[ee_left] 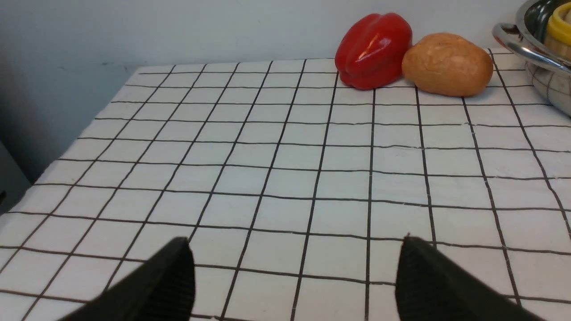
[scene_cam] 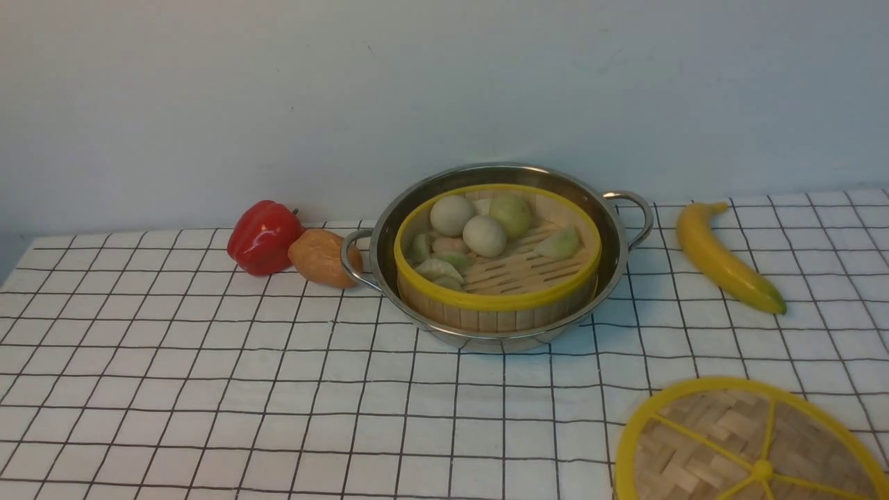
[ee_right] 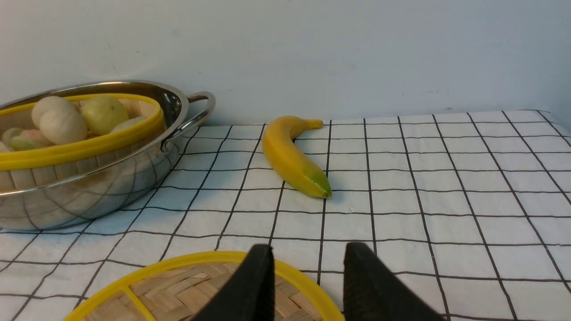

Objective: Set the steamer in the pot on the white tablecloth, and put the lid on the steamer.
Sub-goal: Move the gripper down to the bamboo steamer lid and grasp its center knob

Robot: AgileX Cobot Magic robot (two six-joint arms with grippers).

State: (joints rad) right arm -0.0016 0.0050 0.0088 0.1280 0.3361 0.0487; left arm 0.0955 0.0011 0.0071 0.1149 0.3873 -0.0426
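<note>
Stage one was complete. The round bamboo steamer with yellow rims and a slatted floor (scene_cam: 486,316) sat inside the wide, shallow stainless-steel pot with two loop handles (scene_cam: 632,208). The pot stood on the white tablecloth with a thin black grid (scene_cam: 208,382), towards its far side. On the near side, the steamer's upper rim rose above the pot's rim.

Stage two remained. The flat woven-bamboo lid with yellow rim and spokes (scene_cam: 729,444) lay on the cloth, near the robot on its right and well apart from the pot. The steamer was uncovered.

Contents:
- The pot held the steamer only.
- The steamer held three pale round toy buns (scene_cam: 484,235) and several greenish toy dumplings (scene_cam: 437,267), mostly grouped on its left half.

Grippers:
- The left gripper (ee_left: 295,240) had its jaws spread wide over bare cloth and held nothing.
- The right gripper (ee_right: 308,246) had its jaws partly spread in the air and pinched nothing.
</note>
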